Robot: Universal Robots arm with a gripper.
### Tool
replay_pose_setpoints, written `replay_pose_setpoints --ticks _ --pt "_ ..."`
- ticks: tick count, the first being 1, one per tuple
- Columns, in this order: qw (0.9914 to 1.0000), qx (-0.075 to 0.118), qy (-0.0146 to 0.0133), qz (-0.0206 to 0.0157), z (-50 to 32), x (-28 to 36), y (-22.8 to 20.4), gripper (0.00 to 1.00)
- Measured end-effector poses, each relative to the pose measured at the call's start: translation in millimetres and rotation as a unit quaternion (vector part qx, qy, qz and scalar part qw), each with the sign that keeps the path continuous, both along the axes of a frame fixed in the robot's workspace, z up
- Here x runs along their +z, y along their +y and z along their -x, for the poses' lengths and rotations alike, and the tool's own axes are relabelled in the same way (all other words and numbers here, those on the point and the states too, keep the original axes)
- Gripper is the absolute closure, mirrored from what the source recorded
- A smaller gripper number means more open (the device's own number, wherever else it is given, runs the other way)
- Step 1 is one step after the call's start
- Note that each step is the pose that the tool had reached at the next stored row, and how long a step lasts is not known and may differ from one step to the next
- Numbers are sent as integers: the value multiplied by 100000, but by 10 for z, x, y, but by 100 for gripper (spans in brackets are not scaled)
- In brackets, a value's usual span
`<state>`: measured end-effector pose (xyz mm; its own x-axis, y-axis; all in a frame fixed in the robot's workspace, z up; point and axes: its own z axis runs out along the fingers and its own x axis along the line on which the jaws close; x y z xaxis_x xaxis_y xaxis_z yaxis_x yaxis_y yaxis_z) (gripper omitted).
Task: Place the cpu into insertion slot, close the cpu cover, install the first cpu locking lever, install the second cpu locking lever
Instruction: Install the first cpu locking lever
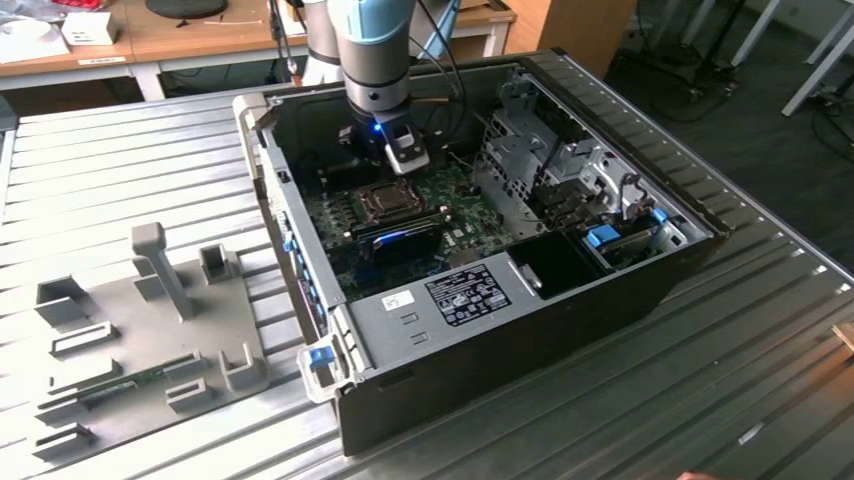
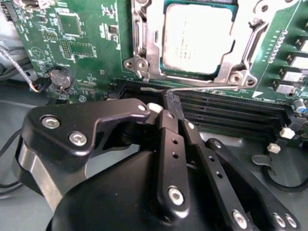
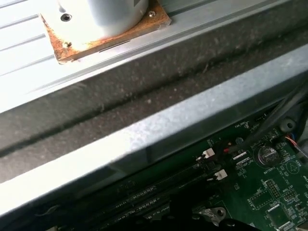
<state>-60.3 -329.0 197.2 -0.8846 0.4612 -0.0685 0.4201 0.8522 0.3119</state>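
**Locking lever at the socket's edge engaged by the claw**

In the second wrist view, the black two-fingered claw [image 2: 169, 102] is seen with its fingers drawn together, and its tip is set on a thin silvery wire locking lever [image 2: 192, 88] that runs along the near edge of the socket, just beside the long black memory slots [image 2: 231, 113]. Whether the wire is actually pinched or merely pressed cannot be told.

The small flat square cpu with its dull pale-grey metallic top [image 2: 198, 38] is seated in the insertion slot. The thin silvery square metal cpu cover [image 2: 144, 38] is lying flat around it, so that the chip's top shows through the cut-out. Placement and cover closing are therefore judged done, and a lever step is judged to be in hand.

In the exterior view, the claw [image 1: 404, 162] is held inside the open dark computer case [image 1: 641, 290], just above the socket [image 1: 387, 203] on the green circuit board [image 1: 461, 195].
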Motion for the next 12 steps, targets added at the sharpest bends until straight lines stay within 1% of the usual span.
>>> replay_pose_setpoints --ticks 12 --pt "100000 -183 1 2 0 5 -22 90"
